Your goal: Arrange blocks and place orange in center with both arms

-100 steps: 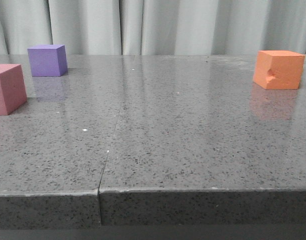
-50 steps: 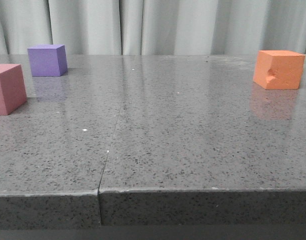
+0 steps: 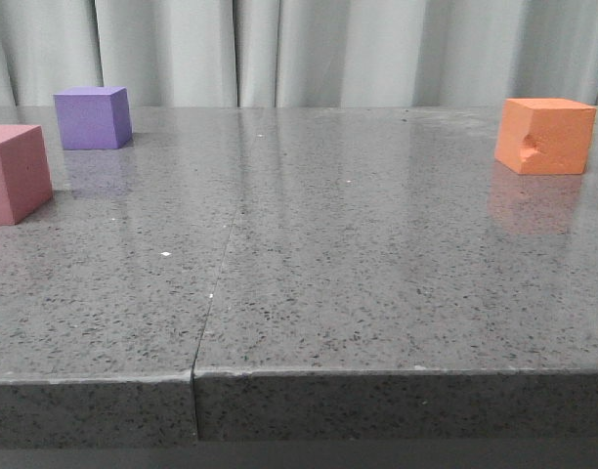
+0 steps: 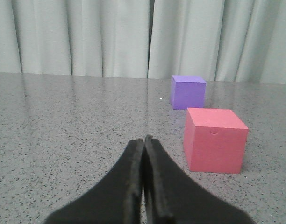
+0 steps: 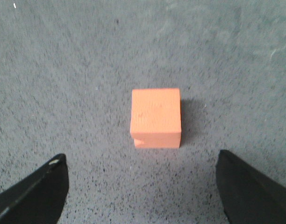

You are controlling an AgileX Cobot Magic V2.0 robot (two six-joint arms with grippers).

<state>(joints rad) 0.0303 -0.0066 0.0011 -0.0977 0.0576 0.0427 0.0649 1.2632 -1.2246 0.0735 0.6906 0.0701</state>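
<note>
your right black two-fingered claw (image 5: 142,186) hangs released above the matte orange foam cube (image 5: 156,117), which sits apart on the glossy grey speckled stone tabletop (image 3: 377,274), far right. your left claw (image 4: 144,144) is clenched empty, near the pink foam cube (image 4: 215,139); the purple foam cube (image 4: 188,92) stands beyond it.

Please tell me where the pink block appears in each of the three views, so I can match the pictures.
Front view: the pink block sits at the far left edge, partly cut off, nearer the camera than the purple block.
Left wrist view: the pink block lies right of centre, in front of the purple block.
Right wrist view: not in it; only the orange block shows.
Shared landmark: the purple block.
</note>
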